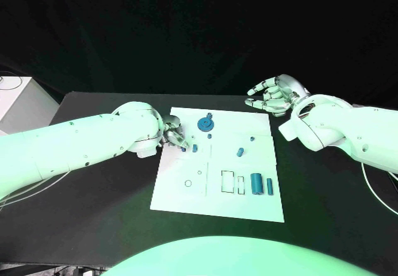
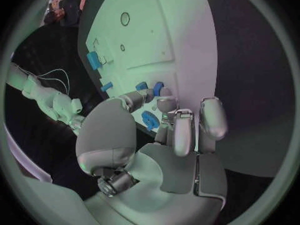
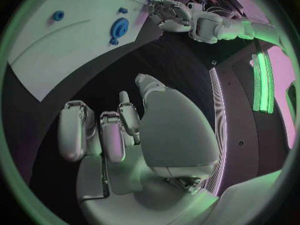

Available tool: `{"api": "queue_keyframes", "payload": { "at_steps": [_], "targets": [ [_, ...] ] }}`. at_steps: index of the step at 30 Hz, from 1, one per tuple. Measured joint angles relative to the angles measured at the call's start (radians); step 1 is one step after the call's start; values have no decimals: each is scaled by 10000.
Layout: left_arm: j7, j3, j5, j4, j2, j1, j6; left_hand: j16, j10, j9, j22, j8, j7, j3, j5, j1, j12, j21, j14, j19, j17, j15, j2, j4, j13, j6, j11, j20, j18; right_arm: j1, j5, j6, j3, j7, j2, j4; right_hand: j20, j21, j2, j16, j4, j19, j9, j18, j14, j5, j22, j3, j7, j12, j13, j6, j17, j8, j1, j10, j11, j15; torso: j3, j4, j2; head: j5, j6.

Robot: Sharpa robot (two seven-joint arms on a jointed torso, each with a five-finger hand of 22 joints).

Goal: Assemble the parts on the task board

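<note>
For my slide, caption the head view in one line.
Left hand reaches small blue parts on the task board; right hand hovers off it.

The table (image 1: 99,213) was black. On it lay a white board (image 1: 187,198), printed with thin dark outlines: rectangles (image 1: 227,181) and a small circle (image 1: 188,183). The pieces on the board were all blue: a toothed gear (image 1: 205,123), several small pegs (image 1: 240,152), and two upright cylinders (image 1: 257,183). Both arms were white, the left arm (image 1: 75,146) and the right arm (image 1: 348,129) alike. The left hand (image 1: 172,132) and the right hand (image 1: 271,95) were silver. A white box (image 1: 20,103) stood beside the table.
</note>
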Motion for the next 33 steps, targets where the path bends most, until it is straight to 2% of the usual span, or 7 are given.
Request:
{"api": "queue_keyframes", "payload": {
  "at_steps": [2, 9, 16, 23, 33],
  "targets": [
    [0, -3, 1, -18, 7, -5, -20, 0, 15, -38, 0, 10, -43, -44, -1, -119, 0, 0, 0, 0, 0, 0, -29, -46, 0, 44, -16, 0, -103, 0, 0, 0, 0, 1, 0, 0, 0, 0, 0, 0, 0, 0, 0, 0, 0, 0, 0, 0, 0, 0, 0, 0, 0, 0, 0, 0, 0, 0, 0, 0, 0, 0, 0],
    [0, -10, 7, -56, 22, -15, -55, 0, -30, -65, -19, -67, -150, -503, -44, -249, 0, -39, 0, 0, 0, 0, -144, 224, -5, 151, -62, 0, -99, -1, 0, 0, 4, 3, -9, 0, 0, 0, 0, 0, 0, 0, 0, 0, 0, 0, -1, 0, 0, 0, 0, 0, 0, 0, 0, 0, 0, 0, 0, -8, 0, -6, 0],
    [9, -11, 18, -94, 28, -18, -61, -1, -54, -92, -27, -67, -113, -812, -44, -286, 0, -39, -1, 0, 0, 0, -181, 393, -19, 132, -71, 0, -97, -1, 0, -1, 1, 4, -15, 0, 0, 0, 0, 0, 0, 0, 0, -1, 0, 0, -2, 0, 0, 0, -11, 0, 0, 0, 0, 0, 0, 0, 0, -8, 1, -18, 0],
    [27, -15, 18, -111, 8, -27, -70, -1, -105, -90, -32, -129, -86, -1761, -29, -362, 0, -77, -1, 0, 0, 0, -257, 793, -14, 163, -54, 0, -95, -1, 0, -2, 1, 8, -24, -1, 0, 0, 0, 0, 0, 0, 0, 0, 0, 0, -3, -1, 0, 0, -11, 0, 0, 0, 0, 0, 0, 0, 2, -8, 0, -20, 0],
    [63, -17, 7, 78, -169, -48, -100, -1, -104, -91, -43, -183, -52, -2126, -30, -365, 0, -77, -1, -1, 0, 1, -260, 1024, -14, 199, -54, 0, -93, -1, 0, -2, 1, 12, -38, 0, 0, -55, -1, 0, -1, 0, -8, -1, 0, 0, -3, -1, 0, 0, -21, 0, 0, 0, -80, 0, 0, 0, 0, -12, 1, -59, 0]
  ]
}}
